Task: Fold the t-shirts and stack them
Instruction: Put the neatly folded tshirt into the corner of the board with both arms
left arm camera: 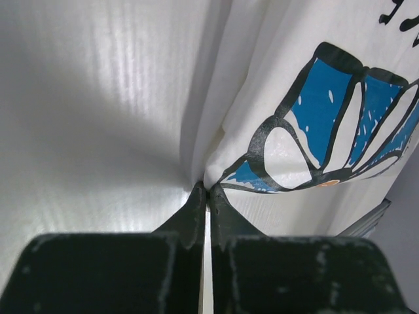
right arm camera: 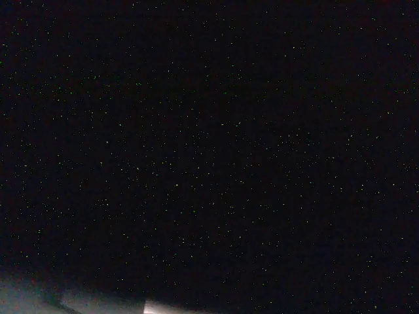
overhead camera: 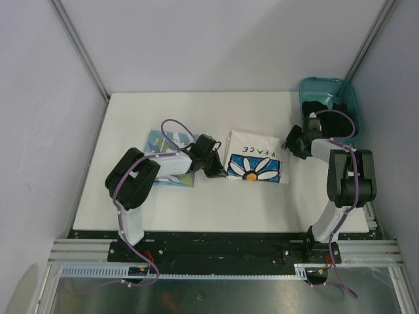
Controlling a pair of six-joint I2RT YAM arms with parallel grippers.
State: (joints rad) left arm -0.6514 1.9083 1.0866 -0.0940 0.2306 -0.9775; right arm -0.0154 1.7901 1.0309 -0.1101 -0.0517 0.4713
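Note:
The daisy t-shirt (overhead camera: 254,157) lies folded at the middle of the table, blue print and black lettering up. My left gripper (overhead camera: 215,168) is at its left edge. In the left wrist view the jaws (left arm camera: 208,190) are shut and pinch the corner of this shirt (left arm camera: 314,131). The second t-shirt (overhead camera: 162,140), with a light-blue graphic, lies folded to the left, partly under my left arm. My right gripper (overhead camera: 292,142) hovers by the daisy shirt's right edge; its jaws are not readable. The right wrist view is almost fully black.
A teal plastic bin (overhead camera: 315,87) stands at the back right corner, behind my right arm. The white table (overhead camera: 196,203) ends at grey walls on the left, back and right. The arm bases sit on a rail at the near edge.

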